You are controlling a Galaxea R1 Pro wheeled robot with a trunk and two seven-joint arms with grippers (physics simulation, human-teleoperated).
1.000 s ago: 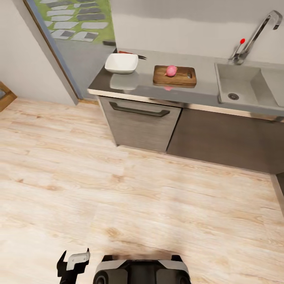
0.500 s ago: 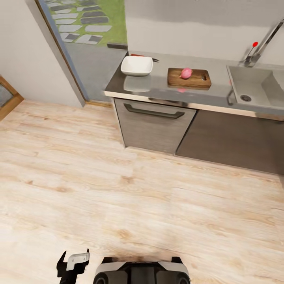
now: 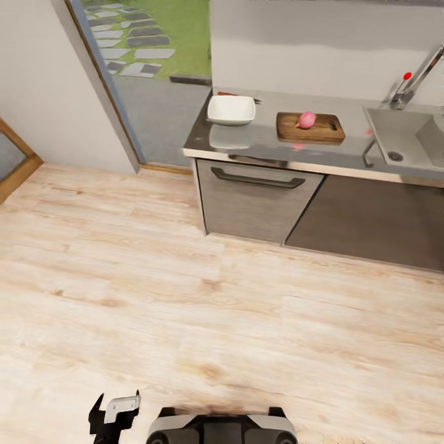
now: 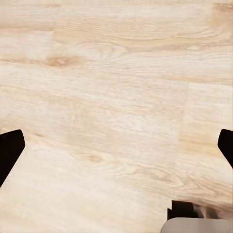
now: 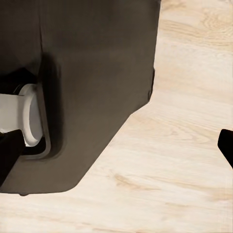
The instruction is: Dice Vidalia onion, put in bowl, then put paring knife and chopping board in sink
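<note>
Showed black left gripper [image 3: 115,412] with a light grey plate on top, dark rounded base [image 3: 222,427] trimmed by a pale grey band, black fingertips [image 4: 9,153], and dark glossy body panel [image 5: 92,82] housing a white cylindrical fitting [image 5: 22,121].

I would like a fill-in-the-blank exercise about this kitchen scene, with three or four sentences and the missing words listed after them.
1. The Vidalia onion lies on the ____.
2. The white bowl stands on the countertop, on the side of the chopping board away from the ____.
3. The left claw hangs over the wooden ____.
4. The knob by the tap is ____.

Missing words: chopping board; sink; floor; red
</note>
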